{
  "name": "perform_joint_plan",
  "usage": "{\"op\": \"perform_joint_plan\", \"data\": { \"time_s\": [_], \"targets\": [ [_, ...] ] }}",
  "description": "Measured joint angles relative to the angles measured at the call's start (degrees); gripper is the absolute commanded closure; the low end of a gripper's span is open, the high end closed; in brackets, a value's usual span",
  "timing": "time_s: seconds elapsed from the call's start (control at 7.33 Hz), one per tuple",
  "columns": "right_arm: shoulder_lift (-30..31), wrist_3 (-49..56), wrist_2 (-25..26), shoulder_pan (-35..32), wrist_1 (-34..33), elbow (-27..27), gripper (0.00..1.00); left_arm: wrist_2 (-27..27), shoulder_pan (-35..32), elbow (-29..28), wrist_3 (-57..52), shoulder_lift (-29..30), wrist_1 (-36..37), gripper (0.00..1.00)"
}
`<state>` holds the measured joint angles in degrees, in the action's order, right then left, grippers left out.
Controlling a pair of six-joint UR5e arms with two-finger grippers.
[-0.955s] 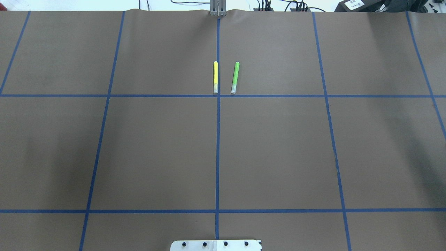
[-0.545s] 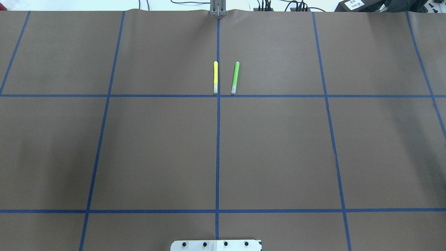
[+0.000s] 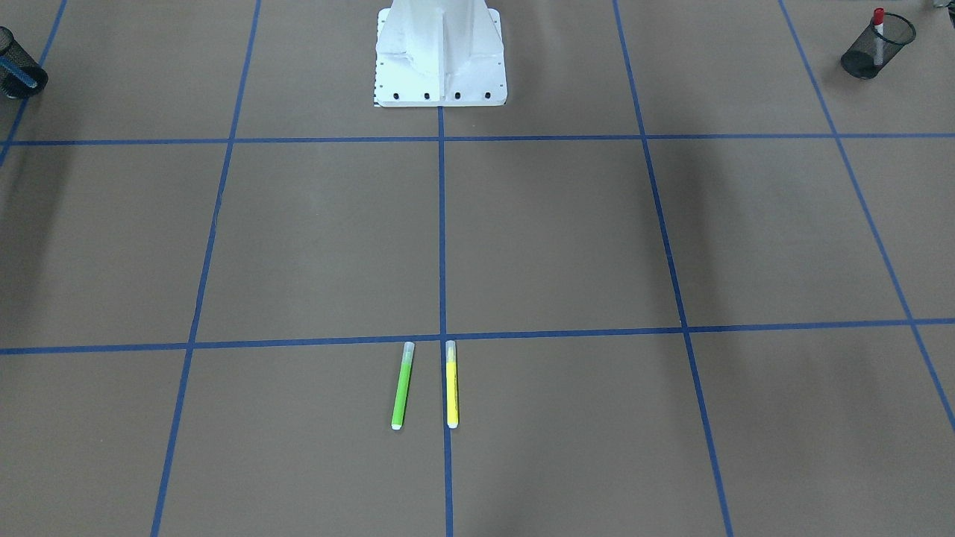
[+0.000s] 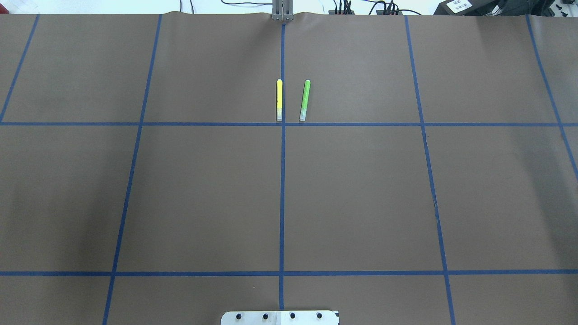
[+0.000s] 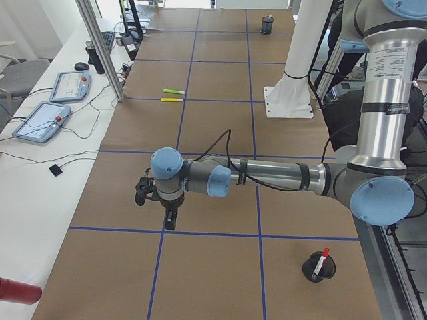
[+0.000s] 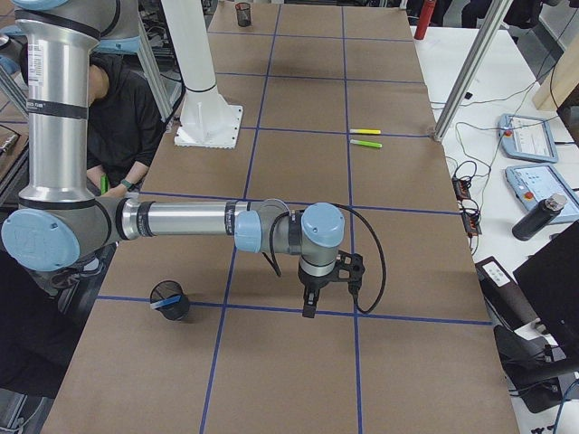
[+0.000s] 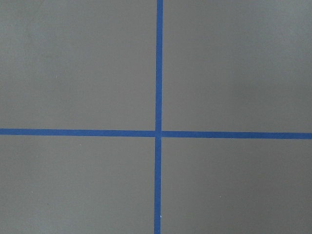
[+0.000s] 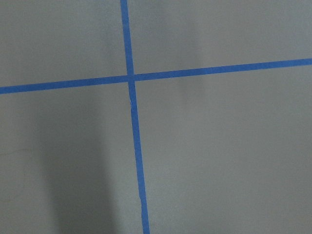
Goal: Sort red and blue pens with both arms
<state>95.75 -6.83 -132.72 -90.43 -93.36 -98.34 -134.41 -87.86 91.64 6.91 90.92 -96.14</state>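
Observation:
The red marker (image 3: 878, 28) stands in a black mesh cup (image 3: 869, 58) at the table's corner on my left side; it also shows in the exterior left view as the red marker (image 5: 321, 259). The blue pen (image 3: 16, 72) lies tilted in another mesh cup (image 6: 169, 299) on my right side. My left gripper (image 5: 170, 219) points down over the paper near a tape crossing, far from both cups. My right gripper (image 6: 309, 305) hangs likewise over a tape line. Only the side views show the grippers, and both are open. Both wrist views show only brown paper and blue tape.
A yellow pen (image 4: 279, 100) and a green pen (image 4: 305, 100) lie side by side at the table's far middle. The white robot base (image 3: 440, 52) stands at the near edge. A person (image 6: 118, 108) sits behind the right arm. Tablets and cables lie on the side bench.

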Motion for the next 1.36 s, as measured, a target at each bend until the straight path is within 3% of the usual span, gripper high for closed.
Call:
{"op": "perform_joint_plan", "data": {
  "time_s": [0.41, 1.36],
  "targets": [
    [0.8, -0.6, -4.3, -1.7, -0.1, 0.3, 0.00, 1.9, 0.0, -0.1, -0.4, -1.1, 0.0, 0.00],
    [0.1, -1.1, -2.0, -1.8, 0.2, 0.2, 0.00, 2.1, 0.1, -0.2, -0.3, -1.6, 0.0, 0.00]
  ]
}}
